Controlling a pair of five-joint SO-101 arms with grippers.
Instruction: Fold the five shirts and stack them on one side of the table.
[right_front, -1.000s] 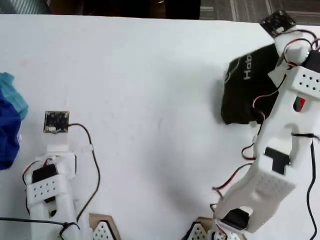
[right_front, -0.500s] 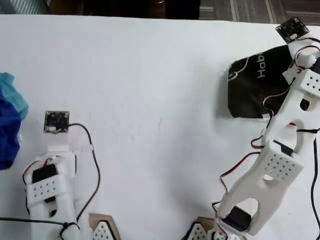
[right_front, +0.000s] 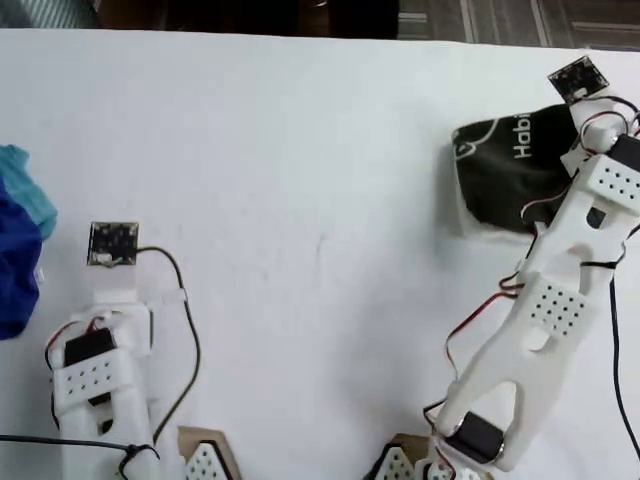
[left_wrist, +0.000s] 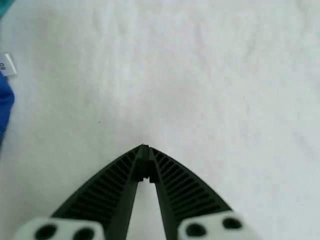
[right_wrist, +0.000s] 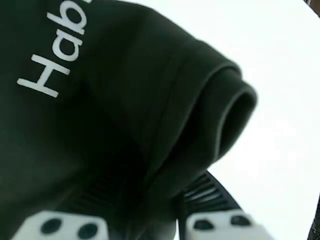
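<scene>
Jaws of the right gripper (right_wrist: 150, 205) clamped the black shirt (right_front: 495, 175) at the tabletop's (right_front: 300, 150) right side; left gripper's (left_wrist: 144, 162) jaws sat closed near a blue shirt (right_front: 15, 265).

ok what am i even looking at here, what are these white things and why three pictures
The white things are two small robot arms at a white table. One picture looks down from above; the other two come from cameras on each arm's wrist. The left arm sits near bunched blue and teal shirts at the table's edge, and the left fingers are shut on nothing. The right arm is out over a black shirt, and the right fingers pinch a fold of it.
</scene>
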